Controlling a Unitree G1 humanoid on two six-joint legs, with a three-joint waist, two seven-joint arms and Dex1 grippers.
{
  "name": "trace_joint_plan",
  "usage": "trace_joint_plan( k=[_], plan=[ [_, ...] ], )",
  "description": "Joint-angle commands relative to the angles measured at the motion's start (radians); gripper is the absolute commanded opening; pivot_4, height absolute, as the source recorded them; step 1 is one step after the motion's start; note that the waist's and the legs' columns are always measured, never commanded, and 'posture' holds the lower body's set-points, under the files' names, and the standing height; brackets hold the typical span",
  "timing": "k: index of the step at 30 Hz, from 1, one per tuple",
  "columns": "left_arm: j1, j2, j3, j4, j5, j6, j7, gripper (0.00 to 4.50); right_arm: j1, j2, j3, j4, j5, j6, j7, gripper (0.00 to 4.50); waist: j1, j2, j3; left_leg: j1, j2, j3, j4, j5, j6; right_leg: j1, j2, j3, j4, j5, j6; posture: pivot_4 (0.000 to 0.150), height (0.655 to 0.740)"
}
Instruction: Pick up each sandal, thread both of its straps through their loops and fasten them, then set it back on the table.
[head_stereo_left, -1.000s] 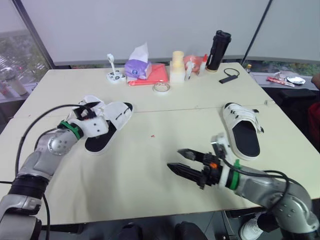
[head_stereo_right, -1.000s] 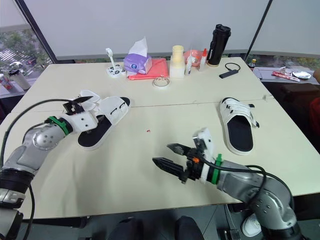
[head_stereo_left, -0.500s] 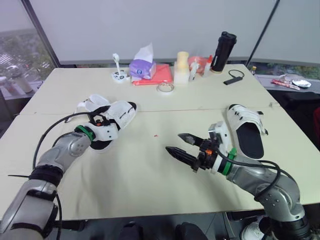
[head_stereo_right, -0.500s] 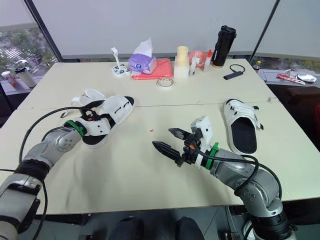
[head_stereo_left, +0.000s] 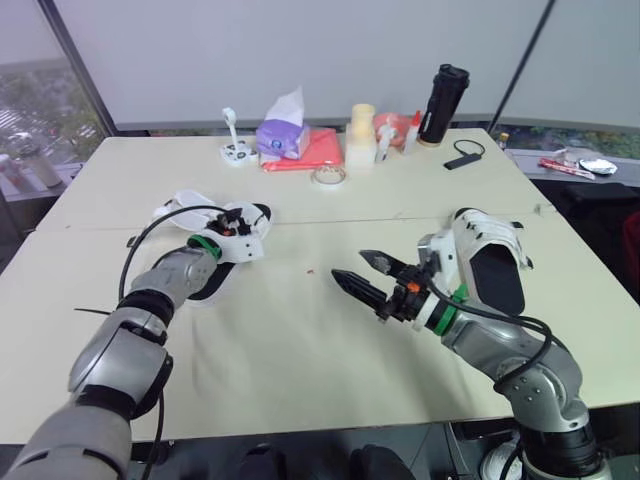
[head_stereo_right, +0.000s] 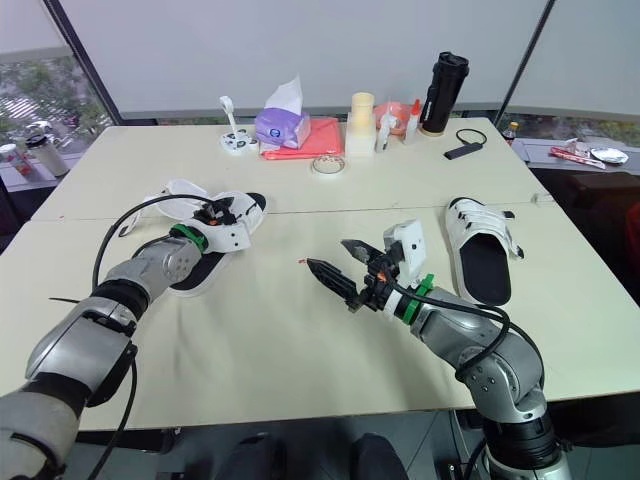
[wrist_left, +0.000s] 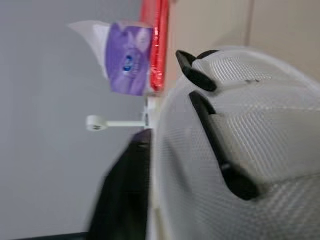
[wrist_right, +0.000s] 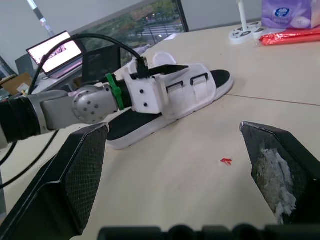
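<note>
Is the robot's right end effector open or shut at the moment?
Open. The right end effector hovers over the table with its two black fingers spread wide apart and nothing between them.

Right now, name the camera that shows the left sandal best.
The right wrist view: the whole sandal shows, sole, straps and loops, with the left tool at it. The left wrist view sits close on its white upper; the head views show it small, partly covered.

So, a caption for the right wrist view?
Left arm at the white sandal, framed by the right arm's open jaws.
</note>
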Motion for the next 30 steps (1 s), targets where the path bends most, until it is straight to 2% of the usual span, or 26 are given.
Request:
trace_joint_plan(
  k=[1, 5, 8, 13, 16, 22, 25, 30],
  plan=[
    [-0.003, 0.007, -0.024, 0.006, 0.019, 0.005, 0.048, 0.03, -0.008, 0.011, -0.031, -0.023, 0.003, -0.021, -0.005, 4.5, 0.0, 0.0, 0.0, 0.0, 0.0, 0.0, 0.0, 0.0, 0.0, 0.0, 0.0, 0.0, 0.0, 0.0, 0.0, 0.15, 0.7394],
    [-0.022, 0.057, -0.062, -0.052, 0.059, -0.087, 0.095, 0.03, -0.029, 0.015, -0.087, 0.004, 0.027, -0.021, -0.016, 4.5, -0.001, 0.0, 0.0, 0.0, 0.0, 0.0, 0.0, 0.0, 0.0, 0.0, 0.0, 0.0, 0.0, 0.0, 0.0, 0.15, 0.7394],
    [-0.032, 0.136, -0.138, -0.17, 0.134, -0.319, 0.132, 0.03, -0.022, -0.042, -0.148, 0.021, 0.047, -0.006, 0.028, 4.5, -0.001, -0.001, 0.0, -0.001, 0.0, 0.0, 0.0, 0.0, 0.0, -0.001, 0.0, 0.0, 0.0, 0.0, 0.0, 0.15, 0.7394],
    [-0.058, 0.224, -0.223, -0.31, 0.25, -0.566, 0.175, 0.03, -0.007, -0.151, -0.201, 0.07, 0.046, 0.007, 0.126, 4.5, 0.002, -0.001, 0.001, -0.001, 0.0, 0.001, -0.001, 0.0, 0.0, -0.001, -0.001, 0.0, -0.002, 0.0, 0.0, 0.15, 0.7394],
    [-0.048, 0.245, -0.265, -0.459, 0.356, -0.686, 0.266, 0.03, -0.015, -0.198, -0.214, 0.122, 0.018, -0.009, 0.175, 4.5, 0.001, -0.001, 0.001, -0.001, 0.0, 0.002, -0.001, 0.0, 0.0, -0.001, -0.001, 0.0, -0.002, 0.0, 0.0, 0.15, 0.7394],
    [-0.046, 0.228, -0.361, -0.658, 0.628, -0.664, 0.6, 0.03, -0.021, -0.196, -0.208, 0.147, -0.004, -0.025, 0.195, 4.5, 0.001, -0.001, 0.001, -0.001, 0.0, 0.002, 0.0, 0.0, 0.0, -0.001, -0.002, 0.001, -0.001, 0.0, 0.0, 0.15, 0.7394],
    [-0.072, 0.201, -0.417, -0.59, 0.695, -0.641, 0.679, 0.03, -0.011, -0.187, -0.209, 0.141, -0.004, -0.025, 0.192, 4.5, 0.001, -0.001, 0.001, -0.001, 0.0, 0.001, 0.0, 0.0, 0.0, -0.001, -0.002, 0.001, -0.001, 0.0, 0.0, 0.15, 0.7394],
    [-0.098, 0.159, -0.492, -0.496, 0.745, -0.609, 0.723, 0.03, 0.018, -0.184, -0.223, 0.119, 0.005, -0.023, 0.181, 4.5, 0.0, -0.001, 0.001, -0.001, 0.0, 0.001, 0.0, 0.0, 0.0, -0.001, -0.001, 0.001, 0.0, 0.0, 0.0, 0.15, 0.7394]
  ],
)
